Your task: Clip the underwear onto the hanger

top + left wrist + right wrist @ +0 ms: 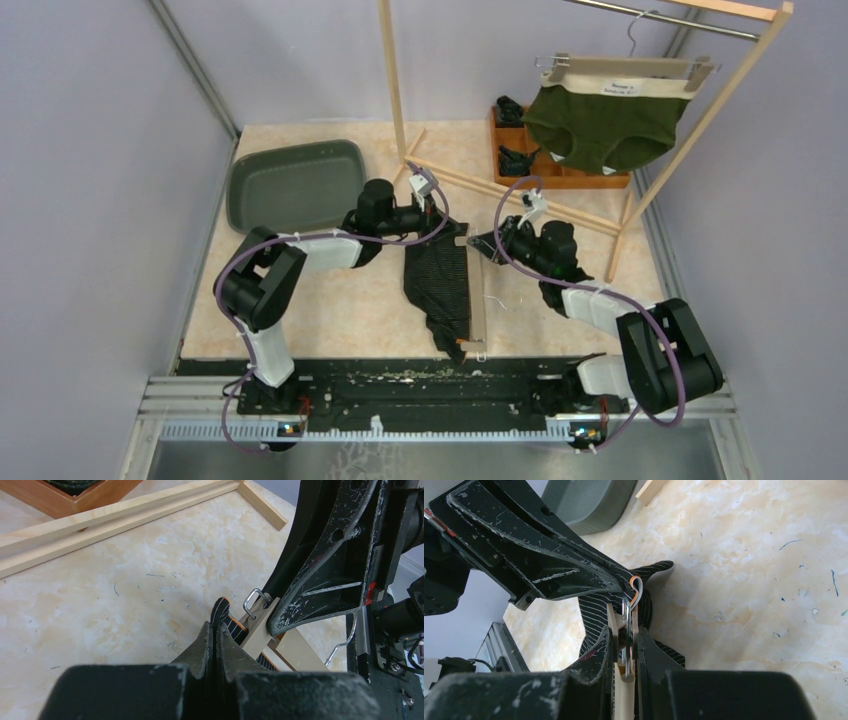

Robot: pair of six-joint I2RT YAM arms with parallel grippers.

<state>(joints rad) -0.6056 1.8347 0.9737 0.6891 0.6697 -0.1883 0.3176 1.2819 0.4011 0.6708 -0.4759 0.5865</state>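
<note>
Wide marble-look table point(330, 300), and at the back a wooden rack point(395, 90) with green briefs point(600, 125) already hanging from it. A grey tray point(295, 185) sits at the back left.

Centre stage: the black striped underwear point(440, 280) is held up off the table at its far end, and the wooden hanger point(477, 300) lies along its right edge. Both arms meet at the far end of it.

The left gripper point(216, 635) has its fingers pressed tight together on the orange-trimmed corner of the fabric. The right gripper point(626, 650) is squeezed onto the hanger's end clip point(260, 622), fingers flat on its wooden sides. The fabric corner is right at the clip, though whether it sits inside I can't quite make out.
</note>
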